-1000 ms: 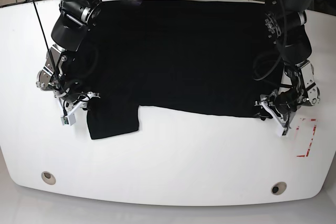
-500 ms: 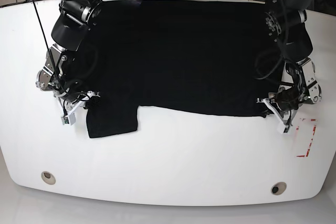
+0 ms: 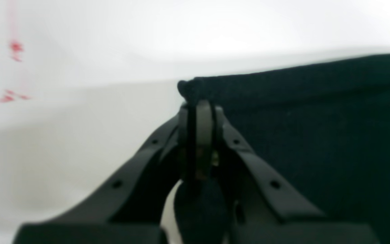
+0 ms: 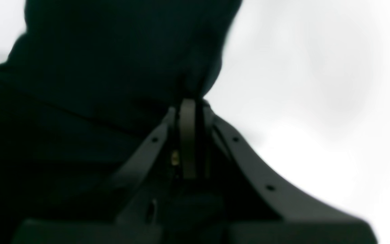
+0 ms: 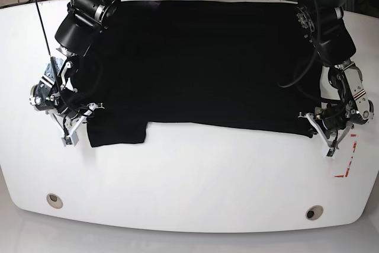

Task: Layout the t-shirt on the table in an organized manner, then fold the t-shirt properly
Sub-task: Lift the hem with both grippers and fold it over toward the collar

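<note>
Your worktop [image 5: 195, 188] fills nearly the whole base view — glossy white, rounded at the corners, with dark cables showing on the floor beyond its 12 o'clock edge. The t-shirt [image 5: 201, 57] is the biggest thing on it: a plain black spread covering the upper half, from about 10 o'clock across to 2 o'clock, its lower hem running roughly level through the middle. One sleeve hangs lower than the hem at about 8 o'clock.

Your right hand [image 5: 89, 109] sits at 9 o'clock, at the sleeve's outer edge; in the right wrist view its fingers [image 4: 188, 135] are clenched together with black cloth bunched right at their tips, so it is grasping the t-shirt. Your left hand [image 5: 312, 121] sits at 3 o'clock, at the hem's corner; the left wrist view shows its fingers [image 3: 203, 125] pressed together on the cloth's corner — also grasping the t-shirt, with bare white surface off to the side.

Smaller marks on the worktop: a red-and-white tape rectangle [image 5: 348, 158] just beside the left hand, toward 4 o'clock, and two round grommet holes, one [image 5: 54, 200] at 7 o'clock, the other [image 5: 314, 212] at 5 o'clock.
</note>
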You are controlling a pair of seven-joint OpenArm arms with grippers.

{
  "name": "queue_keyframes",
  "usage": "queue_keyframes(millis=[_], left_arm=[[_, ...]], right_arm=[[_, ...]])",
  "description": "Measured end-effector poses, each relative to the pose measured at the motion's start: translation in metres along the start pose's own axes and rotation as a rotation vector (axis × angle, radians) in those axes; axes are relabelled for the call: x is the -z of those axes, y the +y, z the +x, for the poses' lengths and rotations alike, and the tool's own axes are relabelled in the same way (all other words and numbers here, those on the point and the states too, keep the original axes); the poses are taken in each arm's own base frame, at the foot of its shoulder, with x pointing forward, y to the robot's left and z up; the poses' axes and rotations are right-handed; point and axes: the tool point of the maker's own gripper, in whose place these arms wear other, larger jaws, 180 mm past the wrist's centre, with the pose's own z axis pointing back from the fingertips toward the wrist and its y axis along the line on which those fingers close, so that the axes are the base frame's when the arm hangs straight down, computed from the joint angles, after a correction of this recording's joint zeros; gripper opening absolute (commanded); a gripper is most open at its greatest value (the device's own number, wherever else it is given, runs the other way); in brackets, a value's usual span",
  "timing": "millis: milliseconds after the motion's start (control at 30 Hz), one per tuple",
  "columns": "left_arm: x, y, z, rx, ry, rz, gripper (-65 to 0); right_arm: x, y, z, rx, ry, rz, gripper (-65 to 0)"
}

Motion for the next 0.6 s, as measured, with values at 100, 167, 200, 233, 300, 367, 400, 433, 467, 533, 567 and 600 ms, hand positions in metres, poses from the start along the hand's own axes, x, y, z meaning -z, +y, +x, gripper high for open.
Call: queue_keyframes(millis=[100, 167, 200, 233, 300, 367, 400, 433, 467, 533, 567, 600], left_arm=[[-0.009, 0.004, -0.006, 0.024, 0.031, 0.031, -65.0], [-0.014, 0.006, -0.011, 0.038, 0.045, 0.049, -65.0], [-0.018, 0.006, -0.012, 0.049, 0.048, 0.061, -65.0], [-0.021, 0.006, -0.012, 0.056, 0.046, 0.065, -65.0], [-0.027, 0.007, -0.015, 0.071, 0.057, 0.08, -65.0], [-0.032, 0.006, -0.014, 0.084, 0.047, 0.093, -65.0], [-0.034, 0.005, -0.015, 0.093, 0.045, 0.097, -65.0], [-0.037, 0.005, -0.016, 0.099, 0.043, 0.103, -65.0], [-0.041, 0.006, -0.018, 0.107, 0.048, 0.113, -65.0], [-0.046, 0.005, -0.024, 0.121, 0.071, 0.128, -65.0], [-0.05, 0.006, -0.028, 0.125, 0.081, 0.136, -65.0], [-0.052, 0.005, -0.031, 0.133, 0.088, 0.144, -65.0]], right_arm=[[-0.012, -0.005, 0.002, -0.021, 0.002, -0.034, -65.0], [-0.019, -0.006, 0.001, -0.032, -0.002, -0.044, -65.0], [-0.024, -0.007, -0.002, -0.044, 0.009, -0.058, -65.0], [-0.028, -0.008, -0.003, -0.049, 0.013, -0.068, -65.0], [-0.035, -0.011, -0.009, -0.062, 0.038, -0.092, -65.0], [-0.043, -0.013, -0.012, -0.074, 0.05, -0.114, -65.0], [-0.046, -0.013, -0.012, -0.078, 0.047, -0.121, -65.0], [-0.049, -0.014, -0.012, -0.083, 0.048, -0.132, -65.0], [-0.053, -0.014, -0.013, -0.09, 0.05, -0.14, -65.0], [-0.06, -0.014, -0.016, -0.102, 0.056, -0.152, -65.0], [-0.063, -0.014, -0.019, -0.103, 0.063, -0.16, -65.0], [-0.065, -0.014, -0.021, -0.11, 0.069, -0.165, -65.0]])
